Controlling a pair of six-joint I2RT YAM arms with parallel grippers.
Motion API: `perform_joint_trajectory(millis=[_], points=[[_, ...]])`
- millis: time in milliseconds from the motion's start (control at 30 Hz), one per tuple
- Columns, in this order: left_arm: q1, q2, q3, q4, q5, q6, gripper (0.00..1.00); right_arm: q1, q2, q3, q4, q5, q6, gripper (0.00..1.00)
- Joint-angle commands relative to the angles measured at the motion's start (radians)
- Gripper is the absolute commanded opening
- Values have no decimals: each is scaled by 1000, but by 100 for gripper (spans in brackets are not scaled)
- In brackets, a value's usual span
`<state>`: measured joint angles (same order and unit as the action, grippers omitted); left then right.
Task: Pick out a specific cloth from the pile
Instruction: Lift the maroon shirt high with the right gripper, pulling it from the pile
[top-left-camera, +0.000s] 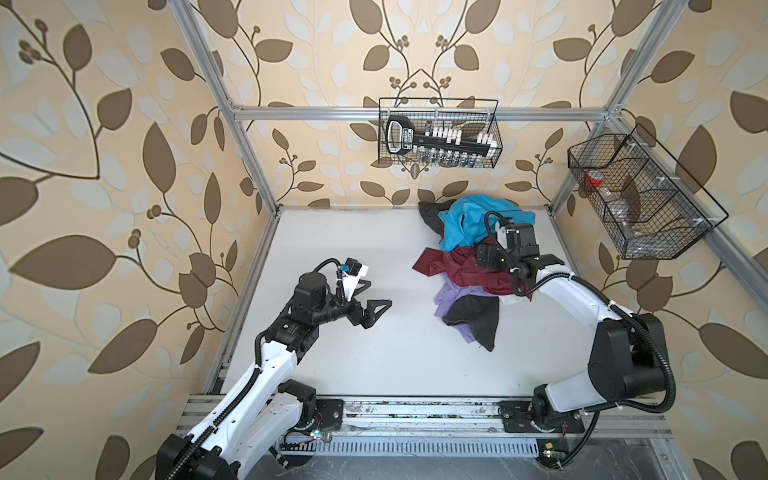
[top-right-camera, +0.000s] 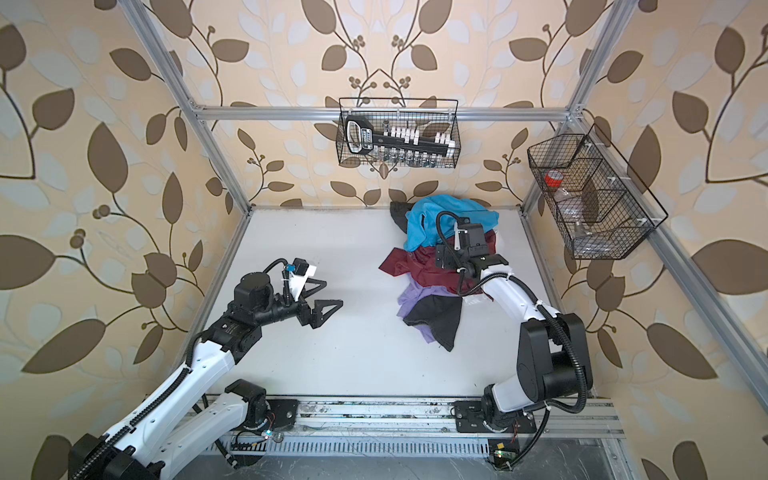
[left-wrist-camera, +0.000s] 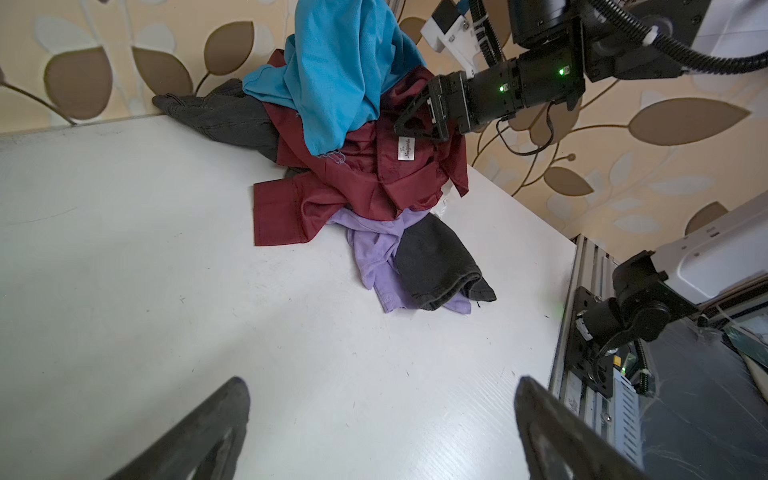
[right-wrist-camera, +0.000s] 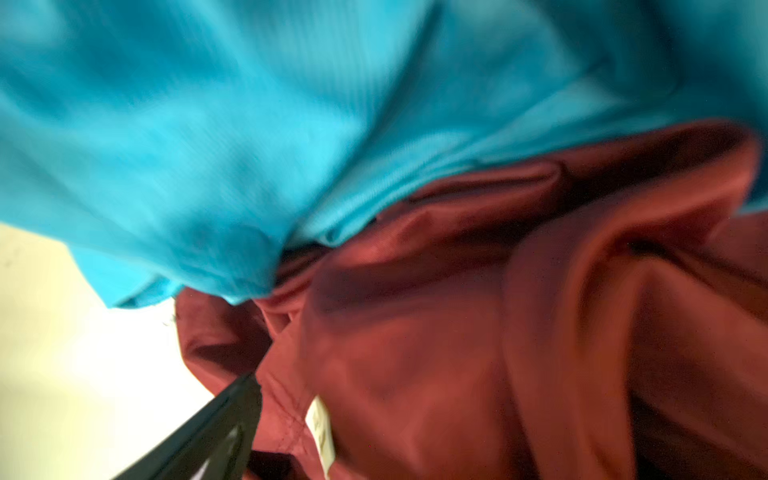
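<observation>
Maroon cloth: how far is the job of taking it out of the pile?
Done: nothing yet; the maroon cloth lies in the pile, partly under the blue garment. In hand: the right tool is at its white label, jaws apparently open. To do: grip, pull it free. The left tool is open, off the pile.

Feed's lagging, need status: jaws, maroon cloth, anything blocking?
Left gripper, jaws open, over the table. Right gripper, jaws open, at the maroon cloth by its white label, nothing gripped. Turquoise garment draped over it.
</observation>
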<state>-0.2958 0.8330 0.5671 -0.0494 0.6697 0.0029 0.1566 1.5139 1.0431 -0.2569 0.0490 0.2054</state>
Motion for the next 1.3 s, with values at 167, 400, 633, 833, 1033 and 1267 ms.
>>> perform_joint_trajectory(millis=[167,400,633,833,1033,1267], points=[[-11,-4,-2,23,10,27,99,0,130,-1,21,27,-14,75],[-11,-3,-4,22,5,27,99,2,128,0,25,69,-28,8],[-11,-9,-4,20,4,27,99,1,-70,-9,13,111,-36,0],[-12,-21,-9,23,5,24,99,2,-247,56,-17,188,-51,0],[-20,-39,-11,24,2,22,99,2,-322,165,-51,330,-83,0],[-28,-50,-12,22,-5,25,99,2,-339,300,-90,343,-98,0]])
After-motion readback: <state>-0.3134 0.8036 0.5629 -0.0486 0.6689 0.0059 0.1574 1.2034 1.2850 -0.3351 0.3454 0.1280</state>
